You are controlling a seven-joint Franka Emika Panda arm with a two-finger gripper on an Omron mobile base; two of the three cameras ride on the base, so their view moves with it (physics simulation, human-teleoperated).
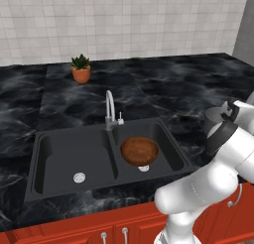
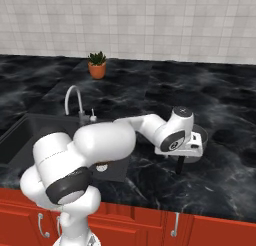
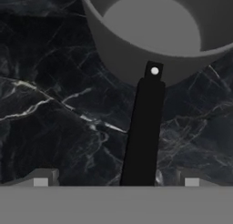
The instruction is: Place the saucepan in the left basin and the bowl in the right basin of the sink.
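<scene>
Tool [image 3: 116, 180] wide open, empty, poised low over the saucepan [image 3: 150, 27] handle, arm stretched rightward above the counter [image 3: 54, 104].

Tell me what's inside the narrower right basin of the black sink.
The round reddish-brown wooden bowl sits in the narrower matte-black right basin, hollow side up and empty. It covers only part of the round silver drain, which peeks out below its rim.

Take the sink [image 1: 34, 161] as your landmark. Its faucet [image 1: 109, 109] stands at the back rim, above the divider. You see the bowl [image 1: 139, 150] in the right basin [image 1: 171, 151], just beside the drain; the left basin [image 1: 54, 158] lies beside it. The plant pot [image 1: 81, 69] sits on the counter [image 1: 188, 84] well behind the sink. The saucepan [image 2: 196, 140] stands on the counter right of the sink, with the gripper [image 3: 116, 180] over its handle [image 3: 143, 132].
</scene>
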